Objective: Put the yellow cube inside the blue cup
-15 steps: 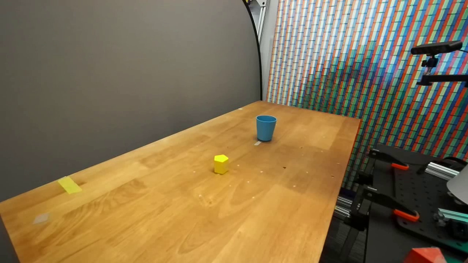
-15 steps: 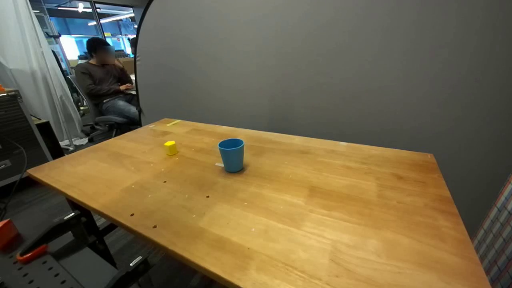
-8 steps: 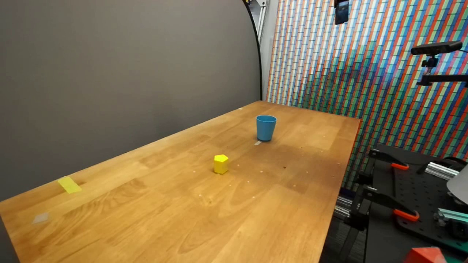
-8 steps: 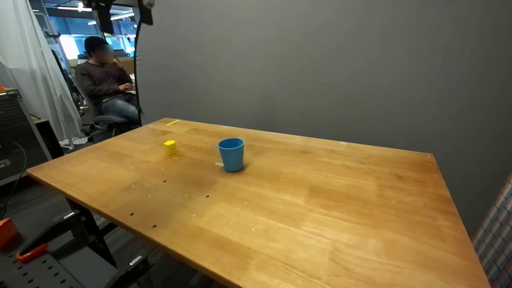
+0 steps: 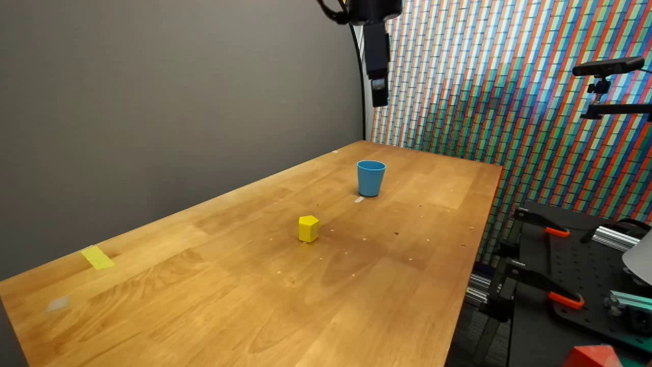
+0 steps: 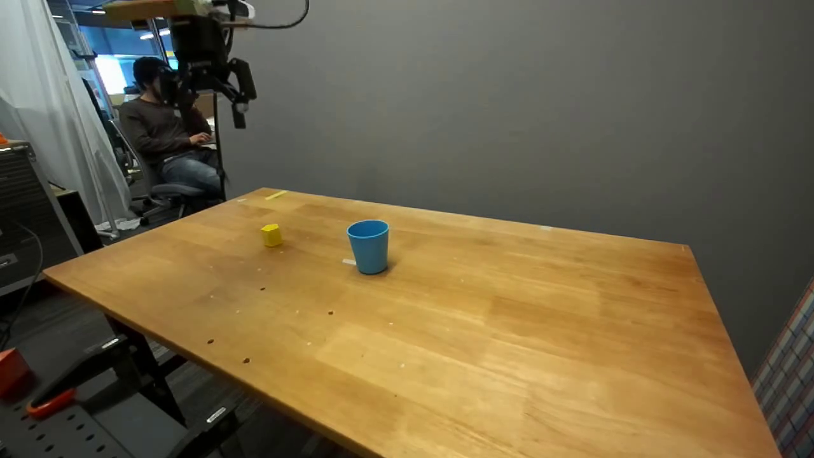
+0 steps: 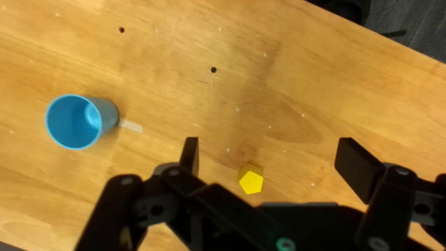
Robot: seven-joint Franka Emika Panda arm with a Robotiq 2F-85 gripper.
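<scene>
The yellow cube point(image 5: 308, 229) is a small yellow block with a five-sided top. It stands on the wooden table in both exterior views point(image 6: 271, 236). The blue cup point(image 5: 371, 181) stands upright a short way from it, also seen in an exterior view point(image 6: 369, 251). My gripper point(image 6: 210, 114) hangs high above the table, open and empty. In the wrist view the gripper point(image 7: 268, 146) has its fingers wide apart. The yellow cube point(image 7: 251, 182) shows below, between them and nearer the left finger point(image 7: 190, 157). The blue cup point(image 7: 108, 113) lies to the left, its open mouth visible and nothing seen inside.
A flat yellow tape patch point(image 5: 98, 257) lies near the table's edge. A small pale tape strip point(image 5: 359, 199) is beside the cup. A grey backdrop point(image 6: 477, 114) stands behind the table. A black side stand with clamps point(image 5: 555, 244) adjoins it. A person point(image 6: 165, 133) sits beyond.
My gripper has come into view from the top of both exterior views and moved lower over the table. In an exterior view it also moved left. The cube and cup have not moved.
</scene>
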